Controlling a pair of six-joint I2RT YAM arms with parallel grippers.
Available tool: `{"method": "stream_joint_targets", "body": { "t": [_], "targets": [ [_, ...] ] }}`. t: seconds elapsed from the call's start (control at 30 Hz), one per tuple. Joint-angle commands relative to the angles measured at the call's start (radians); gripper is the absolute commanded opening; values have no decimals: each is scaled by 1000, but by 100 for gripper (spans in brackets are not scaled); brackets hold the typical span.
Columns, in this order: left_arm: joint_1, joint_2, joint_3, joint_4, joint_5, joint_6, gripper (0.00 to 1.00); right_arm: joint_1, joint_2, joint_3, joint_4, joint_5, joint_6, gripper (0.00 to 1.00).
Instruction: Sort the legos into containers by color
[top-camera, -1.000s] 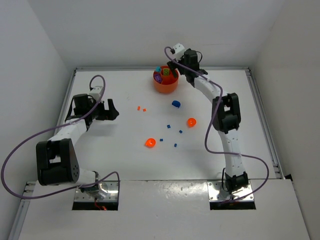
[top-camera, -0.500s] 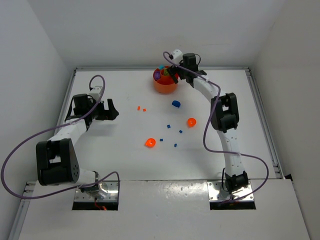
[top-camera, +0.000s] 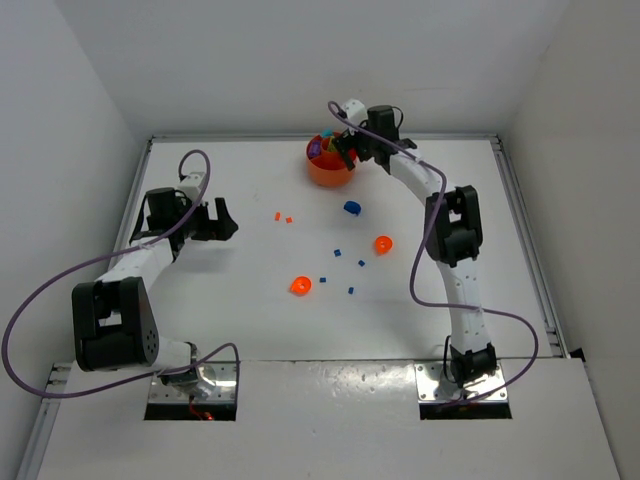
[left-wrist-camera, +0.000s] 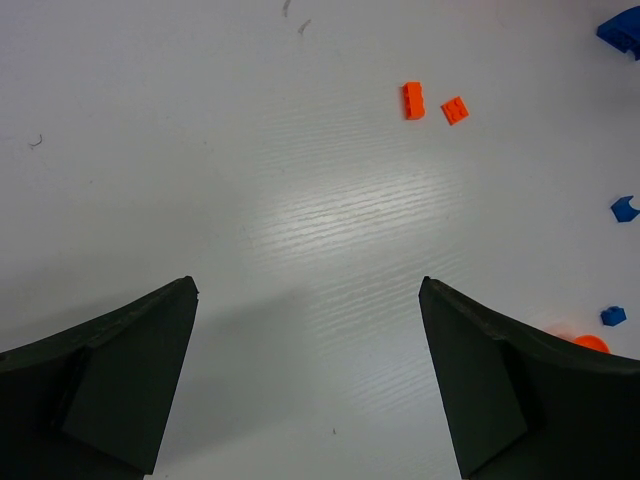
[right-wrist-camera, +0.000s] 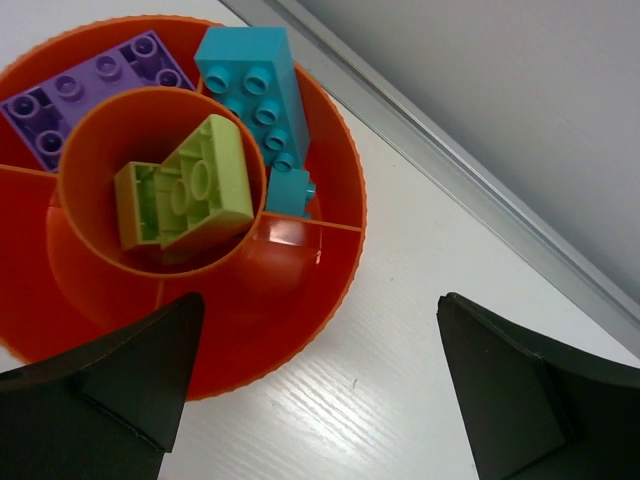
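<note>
Legos (left-wrist-camera: 455, 109) are only partly sorted, as far as I can judge. The round orange dish (right-wrist-camera: 300, 290) stands against the far edge of the bench (top-camera: 250, 310), about midway along it. It holds four pieces that I can see. A purple brick (right-wrist-camera: 95, 85) lies in one outer compartment, a long cyan brick (right-wrist-camera: 245, 75) with a small cyan piece (right-wrist-camera: 292, 190) just beside it in the next, and a lime green brick (right-wrist-camera: 185, 190) lies tilted in the centre cup. The outer compartment on the side toward my right wrist looks bare. My right jaws hang spread wide just over the near side of the dish, with nothing between them. What is left is everything loose on the open middle of the bench. That means two tiny orange pieces (left-wrist-camera: 413, 100) side by side, a larger blue piece (top-camera: 351, 208) nearest the dish, and two rounded orange bits (top-camera: 383, 243), one of them closer to the near edge. About four tiny blue squares (top-camera: 337, 252) are scattered between the rounded bits. I see no blue or orange piece in the dish, so those two colours seem wholly undone. My left jaws are spread wide too and empty, over bare bench toward the left edge, with the two tiny orange pieces ahead of them and close together.
</note>
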Motion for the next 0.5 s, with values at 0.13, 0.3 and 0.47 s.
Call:
{"method": "stream_joint_targets", "body": {
  "t": [0.13, 0.3, 0.47],
  "targets": [
    [13, -1, 25, 22, 22, -5, 100, 6, -84, 16, -37, -100, 15, 100],
    [13, 8, 25, 22, 22, -14, 100, 15, -84, 16, -60, -110, -13, 100],
    [13, 8, 25, 22, 22, -14, 100, 15, -84, 16, -50, -110, -13, 100]
  ]
}}
